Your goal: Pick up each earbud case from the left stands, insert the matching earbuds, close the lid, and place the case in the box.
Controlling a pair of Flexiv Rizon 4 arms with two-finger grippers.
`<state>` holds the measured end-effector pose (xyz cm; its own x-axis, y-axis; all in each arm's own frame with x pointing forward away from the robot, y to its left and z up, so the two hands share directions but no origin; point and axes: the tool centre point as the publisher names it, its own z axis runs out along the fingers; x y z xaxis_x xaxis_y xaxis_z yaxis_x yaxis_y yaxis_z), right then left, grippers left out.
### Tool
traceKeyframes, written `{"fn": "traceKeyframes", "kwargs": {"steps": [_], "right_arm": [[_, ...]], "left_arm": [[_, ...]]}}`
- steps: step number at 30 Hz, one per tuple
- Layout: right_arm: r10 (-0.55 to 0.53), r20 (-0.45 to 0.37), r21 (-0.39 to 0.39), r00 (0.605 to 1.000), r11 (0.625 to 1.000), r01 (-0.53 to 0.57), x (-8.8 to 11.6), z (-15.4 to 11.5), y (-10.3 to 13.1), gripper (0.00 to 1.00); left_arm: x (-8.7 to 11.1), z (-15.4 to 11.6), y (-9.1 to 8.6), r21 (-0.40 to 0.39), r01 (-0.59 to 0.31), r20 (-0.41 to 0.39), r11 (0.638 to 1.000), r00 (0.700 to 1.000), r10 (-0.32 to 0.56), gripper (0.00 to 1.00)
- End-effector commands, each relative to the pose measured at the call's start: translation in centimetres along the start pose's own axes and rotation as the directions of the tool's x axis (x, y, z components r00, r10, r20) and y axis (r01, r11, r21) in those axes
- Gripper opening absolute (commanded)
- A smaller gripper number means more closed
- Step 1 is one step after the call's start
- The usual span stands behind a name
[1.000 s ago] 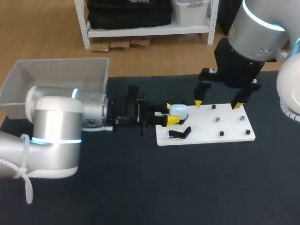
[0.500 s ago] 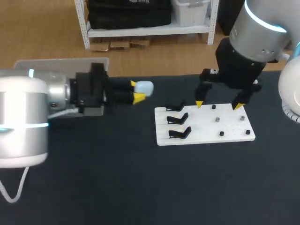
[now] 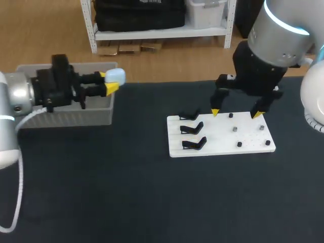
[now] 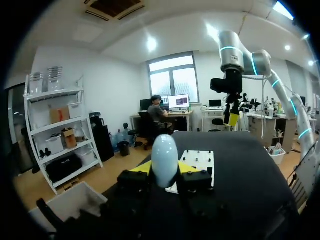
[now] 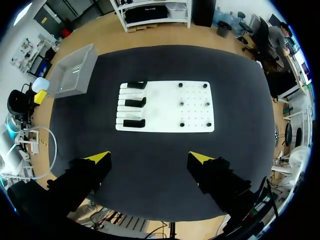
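My left gripper (image 3: 110,82) is shut on a pale blue closed earbud case (image 3: 115,76), held level above the right end of the grey box (image 3: 61,112). In the left wrist view the case (image 4: 165,159) stands upright between the yellow fingers, and the box (image 4: 65,205) lies below and to one side. Three black stands (image 3: 193,129) sit bare on the left part of the white board (image 3: 253,143). My right gripper (image 3: 237,112) hangs open over the board's far edge with nothing in it. The right wrist view looks down on the board (image 5: 160,110) from high above.
Small dark pegs (image 3: 235,129) dot the right half of the board. The box stands at the table's far left corner. Dark tabletop (image 3: 152,197) spreads in front of the board and the box.
My left arm has swung left from the board's stands, carrying the case to above the box's right end. The right arm has stayed still.
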<state>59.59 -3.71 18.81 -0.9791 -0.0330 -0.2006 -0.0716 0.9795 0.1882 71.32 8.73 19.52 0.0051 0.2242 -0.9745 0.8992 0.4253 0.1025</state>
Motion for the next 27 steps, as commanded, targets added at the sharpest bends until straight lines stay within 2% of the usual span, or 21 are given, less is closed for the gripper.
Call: {"fn": "traceKeyframes", "kwargs": {"steps": [1, 11, 20, 27], "right_arm": [[-0.001, 0.002, -0.003, 1.000, 1.000, 0.001, 0.1, 0.0, -0.1, 1.00], [-0.001, 0.002, -0.003, 1.000, 1.000, 0.001, 0.1, 0.0, -0.1, 1.00], [-0.001, 0.002, -0.003, 1.000, 1.000, 0.001, 0.1, 0.0, -0.1, 1.00], [-0.001, 0.002, -0.003, 1.000, 1.000, 0.001, 0.1, 0.0, -0.1, 1.00]], "left_arm": [[1.0, -3.0, 0.1, -0.282, 0.033, 0.009, 0.959, 0.999, -0.032, 0.00], [4.2, -4.6, 2.6, -0.399, 0.084, -0.066, 0.913, 0.991, -0.120, 0.00], [4.4, -3.2, 7.8, -0.392, 0.069, -0.165, 0.918, 0.976, -0.143, 0.00], [7.3, -2.2, 12.6, -0.432, 0.138, -0.172, 0.891, 0.957, -0.232, 0.00]]}}
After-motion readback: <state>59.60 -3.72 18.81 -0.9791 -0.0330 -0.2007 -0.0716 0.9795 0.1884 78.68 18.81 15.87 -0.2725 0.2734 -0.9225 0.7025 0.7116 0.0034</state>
